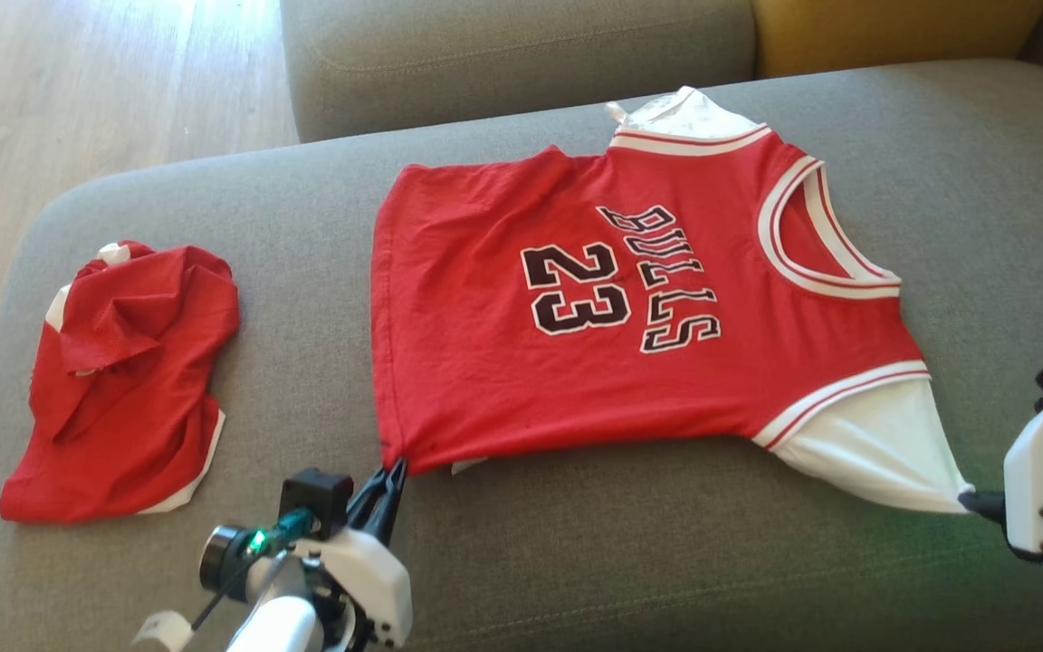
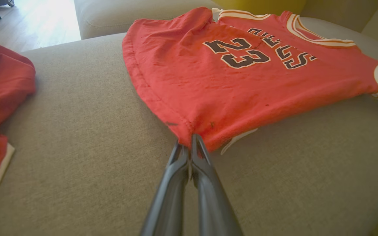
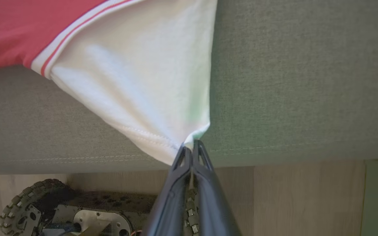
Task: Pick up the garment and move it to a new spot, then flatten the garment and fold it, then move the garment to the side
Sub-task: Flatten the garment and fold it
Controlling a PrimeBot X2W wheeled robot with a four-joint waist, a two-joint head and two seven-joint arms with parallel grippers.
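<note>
Garment (image 1: 630,308): red jersey with white trim, black "BULLS" and "23" facing up, spread almost flat on the grey sofa seat (image 1: 576,561) and gripped at 2 near corners.
Left pincer (image 2: 190,141): clamped on the garment's near hem corner. The red cloth gathers to a small peak between the 2 dark fingers (image 2: 208,183), which lie pressed together.
Right pincer (image 3: 191,146): clamped on the tip of the white sleeve (image 1: 875,453), which runs to a taut point right at the seat's front edge.
Garment's lie: in the head view the hem is at the left and the neck opening at the right. The near edge stretches between the 2 pincers.
Near edge: a sliver of white shows from under the red cloth just beside the left pincer.
Far edge: the other white sleeve sticks out past the far shoulder trim.
Second red cloth (image 1: 123,380): crumpled with white edging, on the same seat, well apart from the garment on the left.
Behind the seat: a grey backrest (image 1: 521,54) and a yellow cushion (image 1: 893,36).
Floor (image 1: 78,81): pale wood, left of the sofa.
Wheeled base (image 3: 28,209): on the floor below the seat's front edge, seen in the right wrist view.
</note>
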